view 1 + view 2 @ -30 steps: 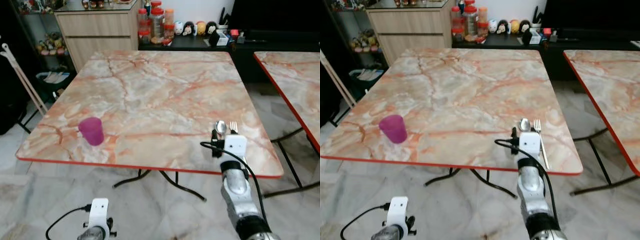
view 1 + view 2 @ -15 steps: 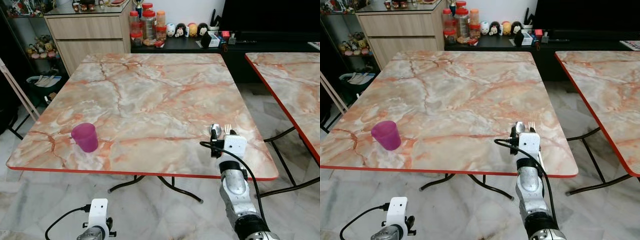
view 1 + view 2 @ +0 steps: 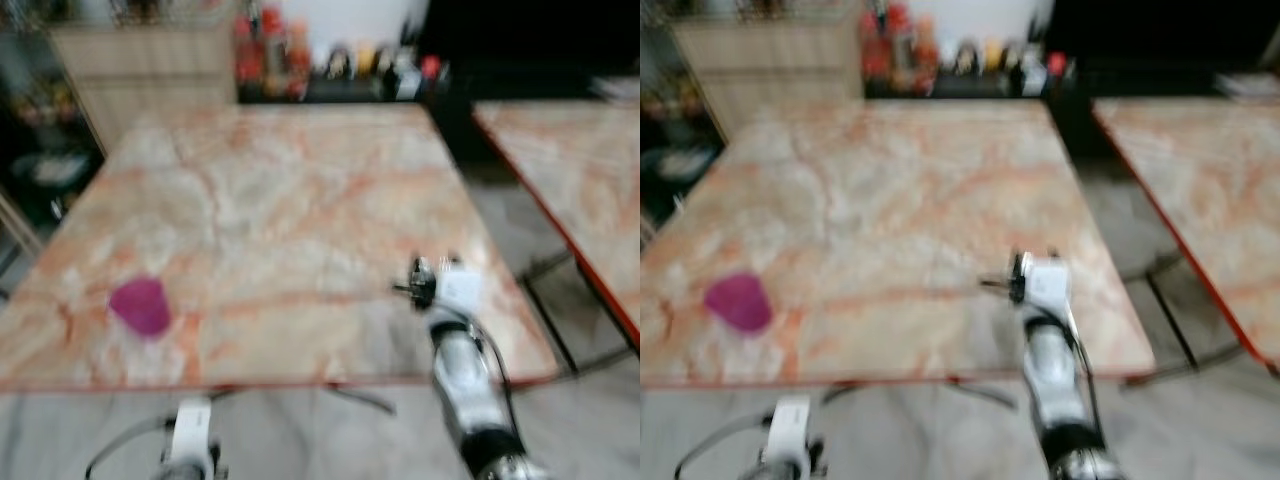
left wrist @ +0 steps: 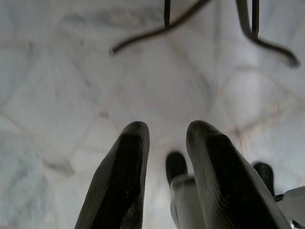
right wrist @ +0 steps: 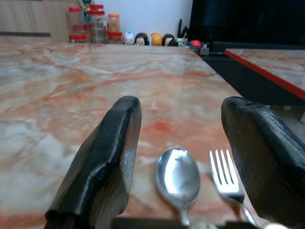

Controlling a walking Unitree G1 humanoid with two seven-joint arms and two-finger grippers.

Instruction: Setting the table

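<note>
— Right tool (image 5: 181,157): where was it?
— Low over the bench (image 3: 300,190) near its front edge, fingers spread wide, holding nothing; spoon (image 5: 178,179) and fork (image 5: 228,179) lay side by side between them.
— Which step?
— Probably laying cutlery; next, lift clear.
— Containers?
— Purple cup (image 3: 140,306), contents too blurred. Left tool (image 4: 167,176) hung slightly parted over the floor.

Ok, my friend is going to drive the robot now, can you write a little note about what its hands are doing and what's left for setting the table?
Right gripper: open, low over the near right part of the marble table, fingers either side of the spoon and fork, holding nothing.
Left gripper: empty, hanging below the table over the floor.
On the table: spoon and fork side by side, purple cup near the left front edge.
Done: cutlery and cup are down.
Left: probably plates or more places. Head views are blurred.
</note>
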